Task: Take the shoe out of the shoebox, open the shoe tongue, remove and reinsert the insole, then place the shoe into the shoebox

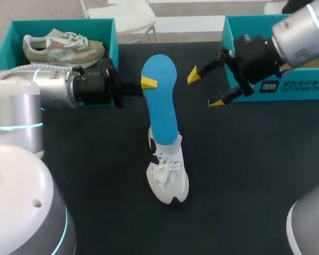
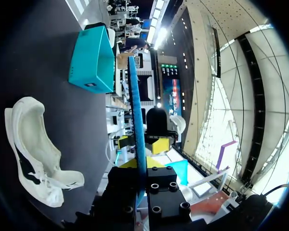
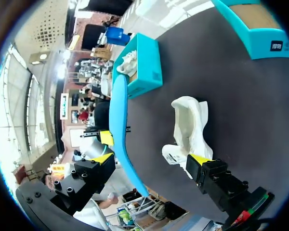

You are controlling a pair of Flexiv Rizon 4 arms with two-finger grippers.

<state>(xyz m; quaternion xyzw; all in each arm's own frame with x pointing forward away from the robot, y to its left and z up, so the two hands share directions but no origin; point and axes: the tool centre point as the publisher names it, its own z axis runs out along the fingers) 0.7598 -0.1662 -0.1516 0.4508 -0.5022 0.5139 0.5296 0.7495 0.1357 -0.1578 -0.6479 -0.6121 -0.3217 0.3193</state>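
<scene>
A white shoe [image 1: 168, 175] stands on the dark table, toe toward the front edge; it also shows in the wrist views [image 2: 33, 149] [image 3: 190, 122]. A blue insole [image 1: 160, 101] is out of the shoe, held in the air well above the table. My left gripper [image 1: 148, 83] is shut on the insole's left edge near its upper end; its own view shows the insole [image 2: 137, 120] edge-on between the fingers. My right gripper [image 1: 205, 88] stands open just right of the insole, apart from it. In the right wrist view the insole [image 3: 118, 120] lies ahead of the gripper [image 3: 151, 159].
A teal shoebox [image 1: 112, 32] at the back left holds a beige shoe [image 1: 64, 47]. A second teal shoebox [image 1: 279, 91] stands at the back right, partly behind my right arm. Bare dark table surrounds the white shoe.
</scene>
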